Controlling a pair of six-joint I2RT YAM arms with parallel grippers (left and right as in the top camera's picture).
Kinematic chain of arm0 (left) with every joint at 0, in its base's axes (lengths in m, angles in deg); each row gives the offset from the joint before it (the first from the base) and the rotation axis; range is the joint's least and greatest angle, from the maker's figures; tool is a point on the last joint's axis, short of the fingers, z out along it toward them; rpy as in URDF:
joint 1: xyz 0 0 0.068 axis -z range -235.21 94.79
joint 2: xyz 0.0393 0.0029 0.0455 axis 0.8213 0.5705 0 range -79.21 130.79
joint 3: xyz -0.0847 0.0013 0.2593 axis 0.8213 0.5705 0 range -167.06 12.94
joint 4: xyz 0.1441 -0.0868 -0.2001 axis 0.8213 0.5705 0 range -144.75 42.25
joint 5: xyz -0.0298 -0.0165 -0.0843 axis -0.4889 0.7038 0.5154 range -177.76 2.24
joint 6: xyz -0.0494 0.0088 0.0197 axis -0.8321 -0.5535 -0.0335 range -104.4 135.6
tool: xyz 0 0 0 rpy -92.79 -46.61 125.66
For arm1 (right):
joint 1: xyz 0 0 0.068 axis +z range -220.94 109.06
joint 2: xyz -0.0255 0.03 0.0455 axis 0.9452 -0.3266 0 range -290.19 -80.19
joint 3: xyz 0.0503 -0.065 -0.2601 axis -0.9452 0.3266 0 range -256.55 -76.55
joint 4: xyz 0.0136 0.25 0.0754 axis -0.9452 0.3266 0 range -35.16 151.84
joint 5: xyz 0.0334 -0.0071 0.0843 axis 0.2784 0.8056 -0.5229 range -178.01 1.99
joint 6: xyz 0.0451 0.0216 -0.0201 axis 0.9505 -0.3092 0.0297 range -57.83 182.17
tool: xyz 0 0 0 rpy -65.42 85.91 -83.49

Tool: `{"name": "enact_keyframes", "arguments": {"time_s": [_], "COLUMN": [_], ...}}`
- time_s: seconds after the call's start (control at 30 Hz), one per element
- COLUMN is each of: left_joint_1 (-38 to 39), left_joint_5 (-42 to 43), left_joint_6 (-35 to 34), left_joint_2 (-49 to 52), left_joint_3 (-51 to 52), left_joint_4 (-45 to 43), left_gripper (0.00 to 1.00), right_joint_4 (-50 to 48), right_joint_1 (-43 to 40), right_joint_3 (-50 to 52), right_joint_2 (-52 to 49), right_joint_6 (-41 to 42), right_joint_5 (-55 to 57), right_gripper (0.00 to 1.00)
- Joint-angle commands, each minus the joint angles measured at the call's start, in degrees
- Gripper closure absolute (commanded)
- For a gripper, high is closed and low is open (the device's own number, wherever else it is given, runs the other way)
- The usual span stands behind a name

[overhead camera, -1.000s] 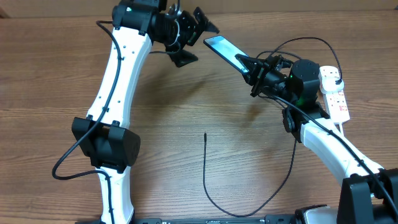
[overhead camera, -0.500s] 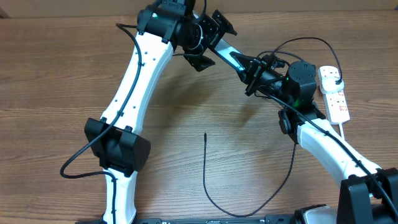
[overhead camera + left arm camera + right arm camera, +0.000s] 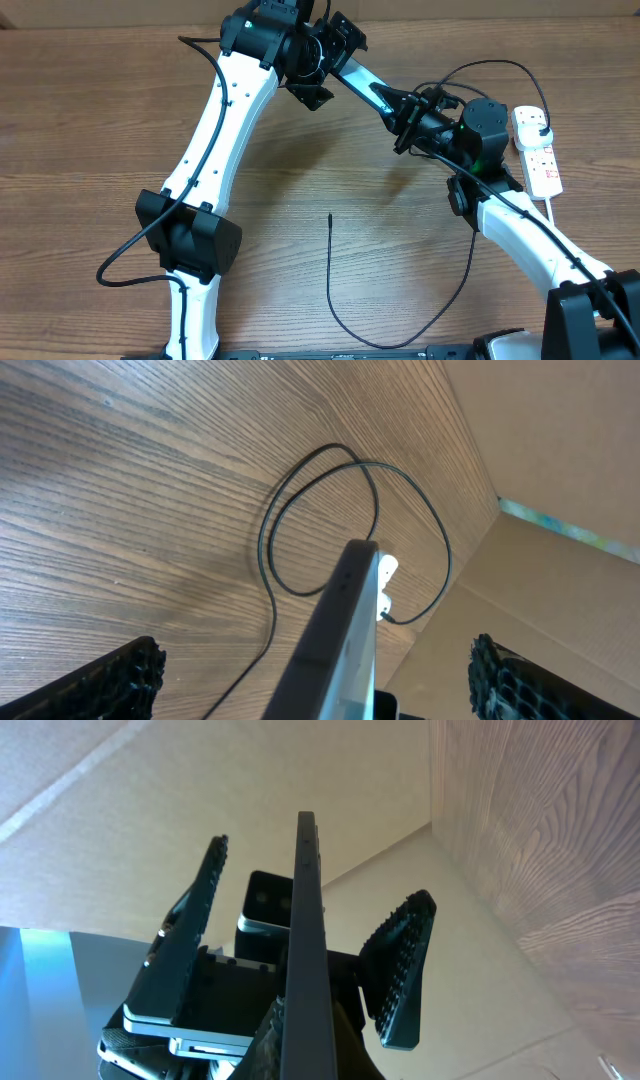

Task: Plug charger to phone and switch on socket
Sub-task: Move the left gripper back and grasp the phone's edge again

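The brown wood-grain counter [image 3: 90,120] is carrying the white power strip with red switches [image 3: 538,160] at its far right. Above it, the right pincer [image 3: 405,118] is clamping the slim black-edged smartphone [image 3: 368,87] aloft and tilted. The left pincer [image 3: 330,62] is straddling the phone's far end, jaws spread wide and not gripping. The thin black charger cable [image 3: 331,270] is lying loose on the counter, well apart. This is looking like a handover; next, I'd say, the left jaws need closing on the phone.
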Motion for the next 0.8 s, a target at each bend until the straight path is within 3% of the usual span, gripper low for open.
{"name": "enact_keyframes", "arguments": {"time_s": [0.0,0.23,0.5,0.77], "left_joint_1": [0.70,1.25,1.25,1.36], "left_joint_5": [-1.44,-1.42,-1.44,-1.29], "left_joint_6": [-0.74,-1.77,-1.75,-1.70], "left_joint_2": [-1.22,-1.22,-1.22,-1.22], "left_joint_3": [-0.83,-0.83,-0.83,-0.81], "left_joint_4": [-0.24,-0.66,-0.44,-0.13], "left_gripper": [0.00,0.02,0.28,0.42], "right_joint_4": [-1.25,-1.25,-1.25,-1.29], "right_joint_1": [0.83,0.87,0.87,0.92], "right_joint_3": [-0.94,-0.94,-0.94,-0.94], "right_joint_2": [0.15,0.15,0.15,0.15], "right_joint_6": [7.39,7.91,7.91,7.91], "right_joint_5": [0.94,0.92,0.92,0.22], "right_gripper": [0.96,0.96,0.96,0.96]}}
